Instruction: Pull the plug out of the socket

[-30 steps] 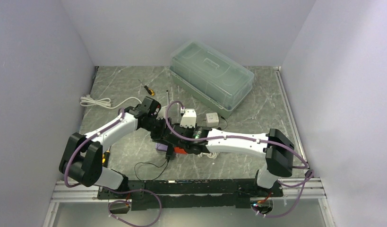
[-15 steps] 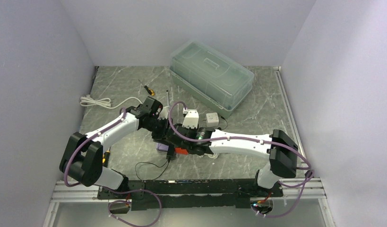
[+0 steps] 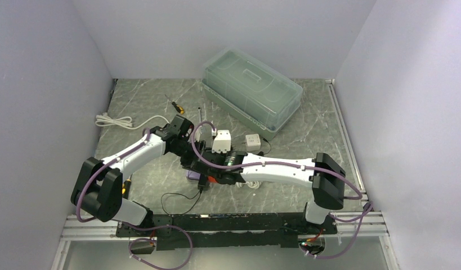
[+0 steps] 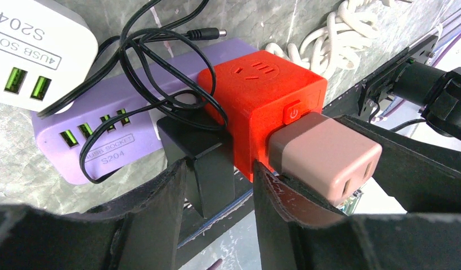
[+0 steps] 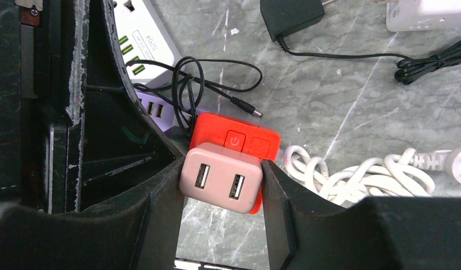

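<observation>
**Right gripper on the plug, pull lined up**

I am seeing the right gripper [image 5: 219, 185] clamped across the pink plug [image 5: 219, 177], one finger on each smooth side. The plug's two-port face is pointing back at my wrist camera. The red socket cube [image 5: 242, 135] is sitting just beyond the fingertips, touching the plug, so I am judging that the pull runs straight back along the gripper. The left gripper [image 4: 219, 185] is straddling a black adapter [image 4: 197, 152] beside the cube's corner, and I cannot tell whether it is gripping. Plug and cube are both glossy, round-edged plastic blocks on the marbled counter [image 5: 340, 101].
</observation>
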Robot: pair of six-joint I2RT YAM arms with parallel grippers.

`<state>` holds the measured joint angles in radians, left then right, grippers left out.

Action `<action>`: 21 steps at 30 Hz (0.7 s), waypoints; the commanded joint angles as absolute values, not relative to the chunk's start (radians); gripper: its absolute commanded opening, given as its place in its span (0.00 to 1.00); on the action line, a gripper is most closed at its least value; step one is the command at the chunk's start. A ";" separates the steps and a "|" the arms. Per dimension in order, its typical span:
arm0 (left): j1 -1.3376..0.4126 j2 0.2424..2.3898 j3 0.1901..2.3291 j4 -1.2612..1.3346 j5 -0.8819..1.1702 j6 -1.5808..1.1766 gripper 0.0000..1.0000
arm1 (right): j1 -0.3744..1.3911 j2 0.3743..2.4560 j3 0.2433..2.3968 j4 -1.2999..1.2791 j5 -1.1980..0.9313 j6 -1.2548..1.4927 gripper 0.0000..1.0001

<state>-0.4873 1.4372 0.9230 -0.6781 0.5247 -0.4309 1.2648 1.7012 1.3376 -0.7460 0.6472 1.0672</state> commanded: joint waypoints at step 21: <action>-0.514 1.501 0.911 -0.706 0.389 -0.393 0.48 | 1.292 1.718 1.445 -0.792 0.730 1.109 0.00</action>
